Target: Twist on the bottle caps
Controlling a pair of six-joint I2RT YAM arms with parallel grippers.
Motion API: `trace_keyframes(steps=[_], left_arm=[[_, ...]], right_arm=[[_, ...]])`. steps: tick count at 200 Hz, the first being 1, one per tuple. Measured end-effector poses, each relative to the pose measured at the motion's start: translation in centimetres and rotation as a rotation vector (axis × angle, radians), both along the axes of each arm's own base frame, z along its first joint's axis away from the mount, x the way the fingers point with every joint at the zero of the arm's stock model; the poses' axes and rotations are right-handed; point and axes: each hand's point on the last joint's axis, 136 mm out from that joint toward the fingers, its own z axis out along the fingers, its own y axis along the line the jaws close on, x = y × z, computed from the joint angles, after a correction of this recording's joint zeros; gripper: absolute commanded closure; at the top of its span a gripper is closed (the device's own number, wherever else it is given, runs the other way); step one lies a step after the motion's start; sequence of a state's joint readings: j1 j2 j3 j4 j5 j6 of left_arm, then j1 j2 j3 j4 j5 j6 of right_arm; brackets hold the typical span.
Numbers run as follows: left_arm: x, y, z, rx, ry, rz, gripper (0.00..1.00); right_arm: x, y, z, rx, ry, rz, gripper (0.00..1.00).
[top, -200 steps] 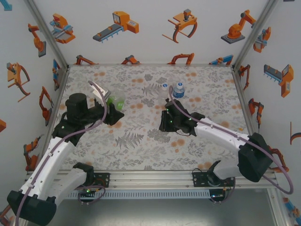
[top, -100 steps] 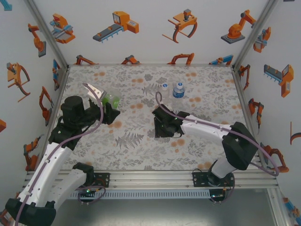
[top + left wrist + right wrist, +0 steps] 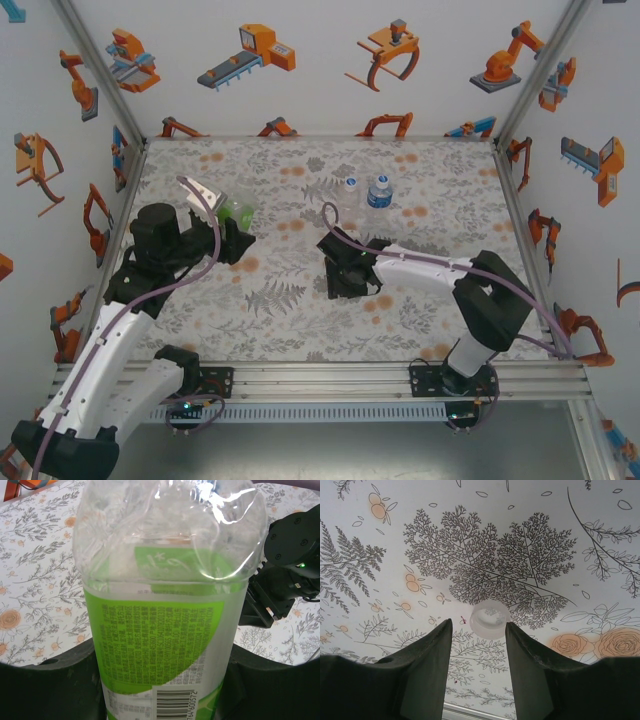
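A pale cap (image 3: 490,620) lies on the flowered bench (image 3: 545,520), just beyond the tips of the right fingers (image 3: 420,675) and in line with the gap between them. They stand apart, not touching it. The left fingers (image 3: 45,690) are clamped on the green bottle (image 3: 160,630) over the bench's left side.

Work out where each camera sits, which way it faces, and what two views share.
Top external: above and behind the bases, looking down on the table; both arms show, with left gripper and right gripper.
Left wrist: looks along its fingers at the green bottle clamped between them, right gripper beyond.
Right wrist: looks down past its open fingers at a bottle cap on the table.
Shared: top and left wrist both show the green bottle.
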State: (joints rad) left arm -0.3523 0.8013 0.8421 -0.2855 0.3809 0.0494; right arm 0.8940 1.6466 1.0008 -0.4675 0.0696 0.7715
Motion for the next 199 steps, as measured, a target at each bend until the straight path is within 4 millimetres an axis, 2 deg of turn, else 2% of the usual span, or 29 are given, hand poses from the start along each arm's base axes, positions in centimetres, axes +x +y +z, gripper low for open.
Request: trace_keyframes(steps=[135,199], left_arm=[[0.23,-0.09,-0.44,0.005,0.015,0.0,0.92],[0.22,-0.09,-0.51,0.006,0.018,0.0,0.92]], right_arm=[[0.09,0.11,0.02,0.0,0.0,0.0,0.52],[-0.2,-0.23,-0.74,-0.026,0.022,0.001,0.51]])
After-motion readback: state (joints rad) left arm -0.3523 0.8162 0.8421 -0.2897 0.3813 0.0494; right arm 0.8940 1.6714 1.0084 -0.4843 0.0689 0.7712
